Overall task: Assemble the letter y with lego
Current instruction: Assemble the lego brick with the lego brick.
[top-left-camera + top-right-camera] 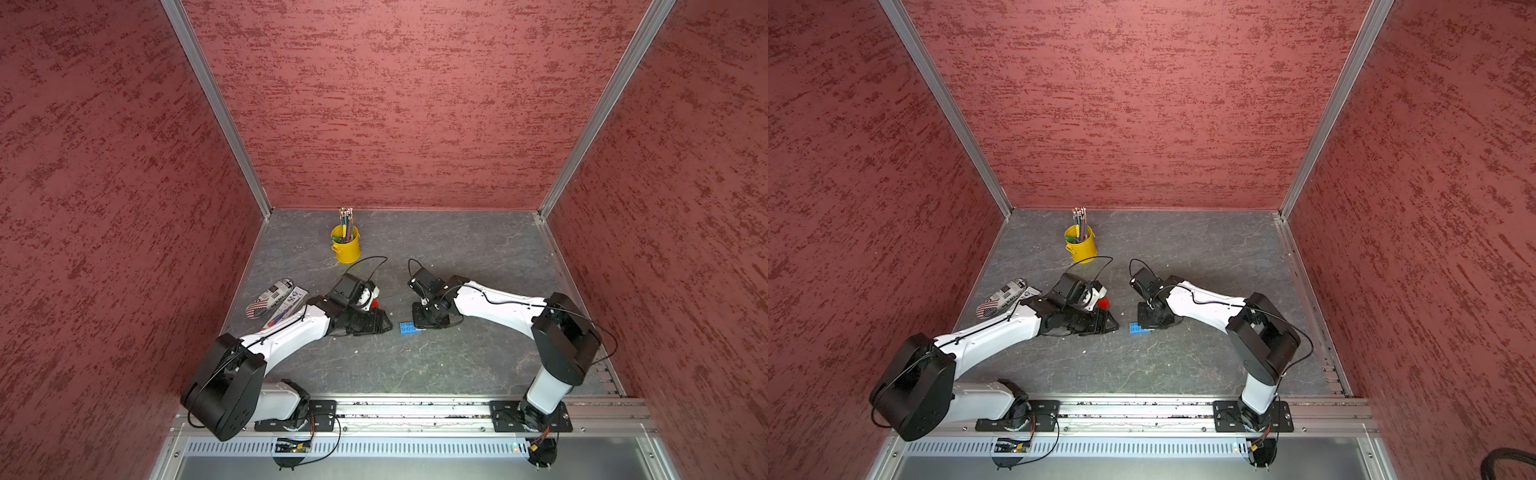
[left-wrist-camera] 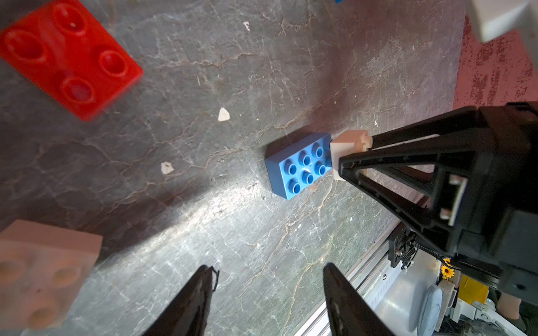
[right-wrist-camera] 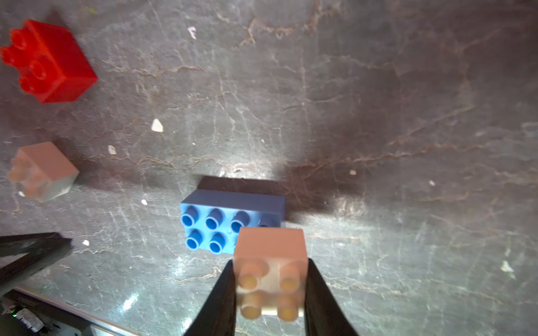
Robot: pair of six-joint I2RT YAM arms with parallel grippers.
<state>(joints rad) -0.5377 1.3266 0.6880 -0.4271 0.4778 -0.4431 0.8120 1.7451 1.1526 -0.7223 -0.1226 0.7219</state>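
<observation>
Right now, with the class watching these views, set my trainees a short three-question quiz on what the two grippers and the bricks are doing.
1. True or false: the left gripper is open and empty.
2. The right gripper grips a brick of which colour? A red, B white, C blue.
3. Fill in: the long brick lying on the table is ___.
Key: 1 true; 2 B, the white brick; 3 blue.
</observation>
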